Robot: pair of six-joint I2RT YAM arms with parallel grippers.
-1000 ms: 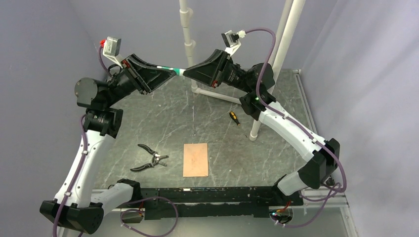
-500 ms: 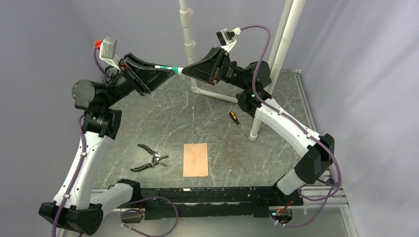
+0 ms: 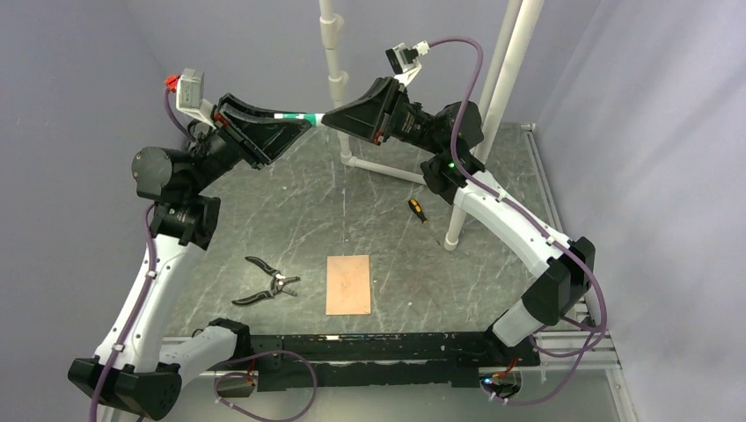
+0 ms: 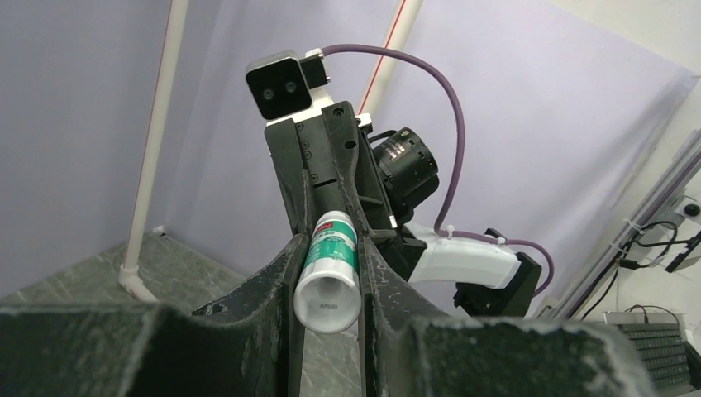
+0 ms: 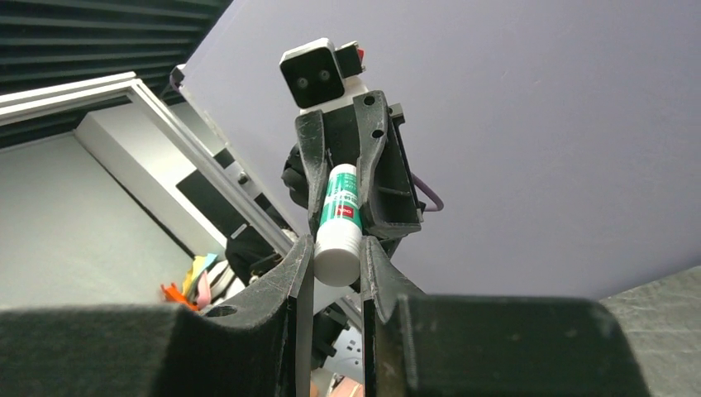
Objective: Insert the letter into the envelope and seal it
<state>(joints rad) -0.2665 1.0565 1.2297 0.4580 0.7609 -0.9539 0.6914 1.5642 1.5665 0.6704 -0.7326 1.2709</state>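
Both grippers are busy on one thing here. My left gripper (image 4: 329, 248) is clamped on the base end of a glue stick (image 4: 328, 285), and my right gripper (image 5: 337, 248) is clenched on the other end, the smooth white bit that I'd guess is the cap. The stick hangs level between them, high over the far part of the table (image 3: 290, 211).

My guess is I'm about to pull the cap off. What worries me:

- It's a round, slick tube held by two flat fingers per side. If the pull isn't dead along the axis, it'll twist or squirt out and drop.
- If the cap lets go suddenly, both arms jerk apart. There's a white pipe (image 3: 339, 79) right behind the grippers, so a bump is easy.
- If my left grip sits on the twist knob, I may just wind glue out instead.

The only paper (image 3: 348, 284) I see is a flat tan rectangle at the near middle of the table, just right of the pliers (image 3: 268, 283). No flap is showing, so I can't tell if it's the letter or the shut envelope. A dropped open stick could land on it and smear it.
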